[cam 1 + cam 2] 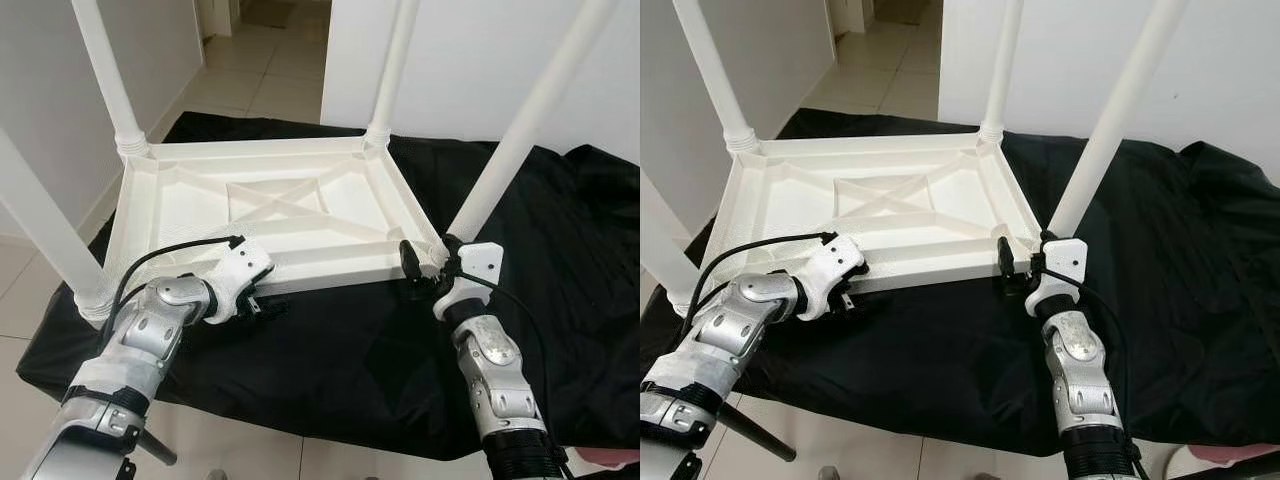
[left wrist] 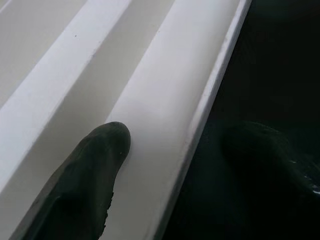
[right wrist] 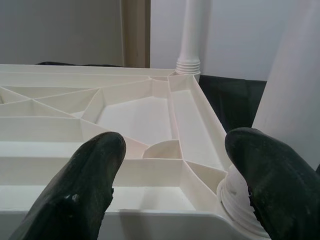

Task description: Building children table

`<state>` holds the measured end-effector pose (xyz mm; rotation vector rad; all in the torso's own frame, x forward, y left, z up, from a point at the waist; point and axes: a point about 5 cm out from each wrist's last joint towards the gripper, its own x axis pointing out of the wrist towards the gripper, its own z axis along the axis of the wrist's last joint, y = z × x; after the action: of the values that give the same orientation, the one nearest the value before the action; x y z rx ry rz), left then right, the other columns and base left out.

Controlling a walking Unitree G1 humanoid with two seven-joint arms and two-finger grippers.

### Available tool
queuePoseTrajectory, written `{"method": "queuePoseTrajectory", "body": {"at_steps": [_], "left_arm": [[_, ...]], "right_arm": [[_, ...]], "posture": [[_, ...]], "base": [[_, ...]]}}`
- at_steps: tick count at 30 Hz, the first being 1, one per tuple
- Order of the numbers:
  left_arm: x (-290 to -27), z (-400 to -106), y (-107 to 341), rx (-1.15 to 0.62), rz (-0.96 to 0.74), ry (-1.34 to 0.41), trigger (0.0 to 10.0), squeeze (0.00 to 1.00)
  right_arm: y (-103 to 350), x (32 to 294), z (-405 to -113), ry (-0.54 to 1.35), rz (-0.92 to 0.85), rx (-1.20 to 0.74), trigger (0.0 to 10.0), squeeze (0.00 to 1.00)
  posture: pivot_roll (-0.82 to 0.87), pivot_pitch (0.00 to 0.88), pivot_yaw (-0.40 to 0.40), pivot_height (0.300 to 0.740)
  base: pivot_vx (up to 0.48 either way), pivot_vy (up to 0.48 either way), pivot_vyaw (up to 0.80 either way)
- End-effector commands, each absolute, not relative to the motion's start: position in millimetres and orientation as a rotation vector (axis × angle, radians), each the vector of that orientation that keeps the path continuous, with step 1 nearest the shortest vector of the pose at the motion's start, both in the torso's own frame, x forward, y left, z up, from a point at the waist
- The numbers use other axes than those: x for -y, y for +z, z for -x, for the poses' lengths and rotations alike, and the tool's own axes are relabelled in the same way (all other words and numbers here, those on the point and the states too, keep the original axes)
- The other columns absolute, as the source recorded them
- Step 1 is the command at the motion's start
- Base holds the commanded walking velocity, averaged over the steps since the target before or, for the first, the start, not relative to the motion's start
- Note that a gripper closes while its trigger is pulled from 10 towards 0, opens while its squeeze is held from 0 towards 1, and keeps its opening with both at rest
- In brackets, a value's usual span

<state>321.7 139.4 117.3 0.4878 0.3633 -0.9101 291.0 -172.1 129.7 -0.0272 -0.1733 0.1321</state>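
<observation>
Four white plastic legs [image 1: 522, 125] stand on the upside-down white ribbed plastic tabletop [image 1: 270, 212], lying on black cloth [image 1: 560, 300]. Left gripper [image 1: 262, 303] open astride tabletop's near rim; right gripper [image 1: 418, 272] spread open at the near-right corner.

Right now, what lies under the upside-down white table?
A black cloth lies spread under the table, on a raised work table. Whatever lies beneath the tabletop itself is covered.
</observation>
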Motion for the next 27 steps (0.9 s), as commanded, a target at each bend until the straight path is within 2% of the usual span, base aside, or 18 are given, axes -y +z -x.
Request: {"method": "queuePoseTrajectory", "body": {"at_steps": [1,2,3,4,12,13,14,15,17,24,25,27], "left_arm": [[-143,-322,110,-0.407,-0.490,-0.881,9.0,0.00],[-142,-322,111,-0.406,-0.488,-0.884,3.8,0.00],[-142,-322,111,-0.406,-0.488,-0.884,3.8,0.00],[-141,-322,112,-0.399,-0.486,-0.893,0.0,0.00],[-120,-316,123,-0.329,-0.463,-0.967,0.0,0.00],[-116,-315,124,-0.319,-0.457,-0.977,0.0,0.00],[-98,-310,126,-0.286,-0.454,-1.036,0.0,0.00],[-98,-310,126,-0.286,-0.454,-1.036,0.0,0.00],[-81,-304,127,-0.257,-0.449,-1.089,0.0,0.00],[-57,-293,128,-0.213,-0.455,-1.185,0.0,0.00],[-51,-290,128,-0.201,-0.460,-1.207,4.1,0.00],[-51,-290,128,-0.201,-0.460,-1.207,4.1,0.00]], "right_arm": [[130,171,-293,0.132,0.035,0.174,10.0,0.00],[129,171,-294,0.131,0.036,0.174,10.0,0.00],[129,171,-294,0.131,0.036,0.174,10.0,0.00],[130,171,-294,0.132,0.036,0.174,10.0,0.00],[130,172,-296,0.130,0.043,0.175,10.0,0.00],[130,172,-297,0.129,0.044,0.175,10.0,0.00],[130,172,-298,0.129,0.045,0.174,10.0,0.00],[130,172,-298,0.129,0.045,0.174,10.0,0.00],[129,172,-299,0.131,0.046,0.174,10.0,0.00],[129,170,-300,0.136,0.047,0.174,10.0,0.00],[128,169,-300,0.137,0.047,0.173,10.0,0.00],[128,169,-300,0.137,0.047,0.173,10.0,0.00]], "posture": [[-0.06,0.000,-0.024,0.740],[-0.06,0.000,-0.025,0.740],[-0.06,0.000,-0.025,0.740],[-0.06,0.000,-0.025,0.740],[-0.05,0.000,-0.027,0.740],[-0.05,0.000,-0.028,0.740],[-0.05,0.000,-0.030,0.740],[-0.05,0.000,-0.030,0.740],[-0.05,0.000,-0.029,0.740],[-0.05,0.000,-0.027,0.740],[-0.05,0.000,-0.023,0.740],[-0.05,0.000,-0.023,0.740]], "base": [[0.000,0.000,0.00],[0.000,0.000,0.00],[0.000,0.000,0.00],[0.000,0.000,0.00],[0.000,0.000,0.00],[0.000,0.000,0.00],[0.000,0.000,0.00],[0.000,0.000,0.00],[0.000,0.000,0.00],[0.000,0.000,0.00],[0.000,0.000,0.00],[0.000,0.000,0.00]]}}
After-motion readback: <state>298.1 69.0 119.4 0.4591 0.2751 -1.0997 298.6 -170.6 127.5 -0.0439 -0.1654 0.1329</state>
